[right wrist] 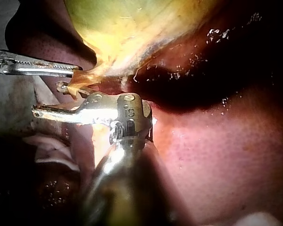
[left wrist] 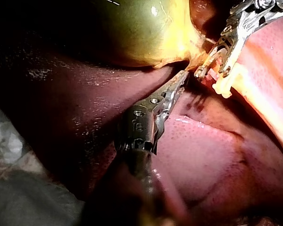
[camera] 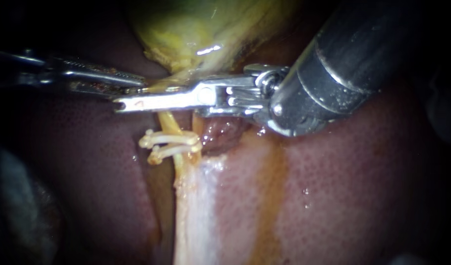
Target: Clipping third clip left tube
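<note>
Liver (camera: 363, 196) fills the background, dark red and wet. We take the gallbladder (camera: 196, 24) as ref. landmark for all positions.

1. L instrument (camera: 137, 86): shaft enters from the left. Its jaws are clamped on yellow tissue at the gallbladder's edge, toothed faces pressed onto it from both sides.
2. Tube (camera: 169, 121): thin, pale yellow. It leaves that same gallbladder edge and runs away from it over the liver.
3. Clips: two pale clips sit across the tube, the first (camera: 172, 140) closer to the gallbladder and the second (camera: 161, 154) just beyond it.
4. R instrument (camera: 120, 104): shaft enters from upper right. It lies across the tube, between the gallbladder and the first clip. Both wrist views show its jaws standing apart w/ the tube passing through the gap.
5. The L and R tips lie just beside each other, close to the gallbladder edge.
</note>
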Robot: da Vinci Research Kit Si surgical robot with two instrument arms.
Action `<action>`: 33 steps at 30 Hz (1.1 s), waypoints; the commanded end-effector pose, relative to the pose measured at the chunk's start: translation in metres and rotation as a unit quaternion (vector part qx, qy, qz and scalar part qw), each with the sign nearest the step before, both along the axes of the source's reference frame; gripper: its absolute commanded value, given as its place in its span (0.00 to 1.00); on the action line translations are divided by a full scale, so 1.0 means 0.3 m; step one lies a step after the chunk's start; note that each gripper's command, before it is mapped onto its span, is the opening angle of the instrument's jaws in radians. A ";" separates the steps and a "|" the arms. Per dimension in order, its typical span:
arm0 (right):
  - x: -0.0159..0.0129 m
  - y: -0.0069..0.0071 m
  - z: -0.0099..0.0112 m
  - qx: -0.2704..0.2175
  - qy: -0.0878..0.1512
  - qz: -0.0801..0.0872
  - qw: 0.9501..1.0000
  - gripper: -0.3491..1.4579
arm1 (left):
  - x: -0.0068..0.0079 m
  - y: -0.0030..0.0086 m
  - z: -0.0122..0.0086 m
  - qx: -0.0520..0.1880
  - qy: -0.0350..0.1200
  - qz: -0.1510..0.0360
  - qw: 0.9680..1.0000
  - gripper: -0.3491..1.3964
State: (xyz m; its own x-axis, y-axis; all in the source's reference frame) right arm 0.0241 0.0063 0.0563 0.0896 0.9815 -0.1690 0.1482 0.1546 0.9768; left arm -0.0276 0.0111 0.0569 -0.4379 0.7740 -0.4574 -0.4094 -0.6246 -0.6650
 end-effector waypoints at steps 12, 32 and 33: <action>-0.0015 0.0005 0.0031 0.007 -0.002 -0.002 1.000 0.41 | 0.0000 0.0001 0.0001 0.000 0.000 0.000 1.000 0.00; -0.0077 -0.0004 0.0071 0.059 -0.007 -0.015 0.998 0.00 | 0.0000 0.0002 0.0004 0.000 0.000 0.000 1.000 0.00; -0.0082 -0.0006 0.0070 0.058 -0.012 -0.018 0.998 0.00 | 0.0000 0.0002 0.0004 0.000 0.000 0.000 1.000 0.00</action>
State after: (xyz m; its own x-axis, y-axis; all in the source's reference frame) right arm 0.0215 0.0061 0.0585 0.1324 0.9899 -0.0500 0.1199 0.0341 0.9922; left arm -0.0276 0.0111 0.0570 -0.4399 0.7732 -0.4568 -0.4088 -0.6253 -0.6648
